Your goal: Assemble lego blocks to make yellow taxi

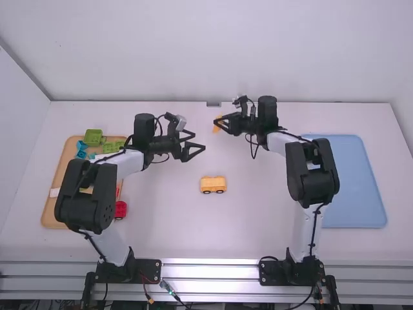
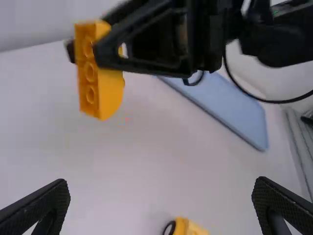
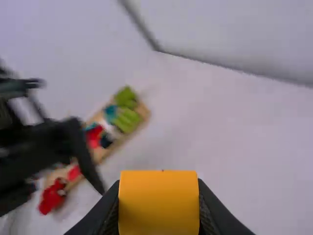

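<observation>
Right claw (image 1: pixel 217 123) is gripping the yellow block (image 2: pixel 108 93), left claw (image 1: pixel 199 141) is spread empty beside it. Misaligned handoff could totally drop it near the wheeled base (image 1: pixel 213 184), imo.

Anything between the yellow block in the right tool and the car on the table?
Nothing visible stands between the block and the car, its likely destination; the open left tool hovers just left of that path.
</observation>
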`<state>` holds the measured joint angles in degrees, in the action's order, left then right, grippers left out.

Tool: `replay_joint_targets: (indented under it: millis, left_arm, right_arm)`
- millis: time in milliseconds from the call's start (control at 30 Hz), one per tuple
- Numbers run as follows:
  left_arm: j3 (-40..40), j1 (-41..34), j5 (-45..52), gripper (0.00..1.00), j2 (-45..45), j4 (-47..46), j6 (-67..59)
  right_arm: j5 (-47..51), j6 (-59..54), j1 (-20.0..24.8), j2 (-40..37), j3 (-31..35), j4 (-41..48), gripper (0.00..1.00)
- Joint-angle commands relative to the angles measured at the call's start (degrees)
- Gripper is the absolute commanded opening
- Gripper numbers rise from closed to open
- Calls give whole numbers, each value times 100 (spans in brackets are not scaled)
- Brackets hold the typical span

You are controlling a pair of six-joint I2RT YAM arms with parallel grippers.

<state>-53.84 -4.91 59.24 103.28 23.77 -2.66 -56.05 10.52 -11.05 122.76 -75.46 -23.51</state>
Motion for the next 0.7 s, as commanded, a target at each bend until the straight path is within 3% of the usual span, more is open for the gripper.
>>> replay_joint_targets:
  millis: [0,133,267,467,667]
  left_arm:
    - [-85,42,-608,99,2,-70,-179]
    - [-85,44,-933,99,2,-57,-273]
    - [-85,42,-920,99,2,24,-468]
    - [-85,42,-920,99,2,59,-450]
    - [-85,46,-918,99,2,-136,-610]
  right_arm:
    - [1690,-1609,-96,-673,-170,1207,0]
    - [3261,-3930,-352,-1303,-660,4599,0]
    - [4732,-4870,-732,-1344,-874,6570,2]
    - [5309,-6293,-1298,-968,-597,7337,0]
    - [5764,-6697,-1567,-621,-538,7777,0]
